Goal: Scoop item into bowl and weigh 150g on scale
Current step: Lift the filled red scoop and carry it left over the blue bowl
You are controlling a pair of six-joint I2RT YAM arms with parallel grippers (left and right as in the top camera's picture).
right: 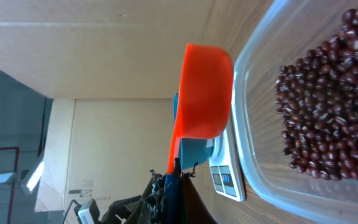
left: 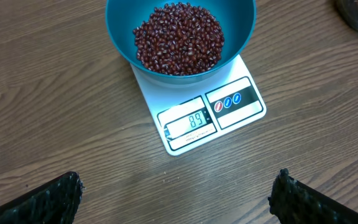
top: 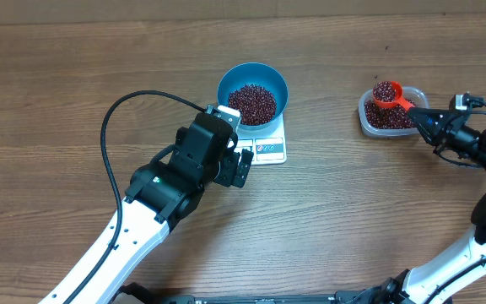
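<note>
Beans [top: 252, 103]: loose, spill-prone; in bowl [top: 224, 84] on scale [top: 270, 150].
Scoop [right: 204, 93]: brimful, right of scale; keep level, grip handle.
Left end effector [left: 178, 180]: wide, empty.
Right end effector [top: 416, 112]: holding scoop.

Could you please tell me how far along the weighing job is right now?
Done: the blue bowl sits on the scale with a heap of red beans in it. The display reads 89, short of 150. In hand: the right gripper holds an orange scoop, loaded with beans, over the clear tub. The left gripper is open and empty. Left: tip in more scoops until it shows 150.
</note>
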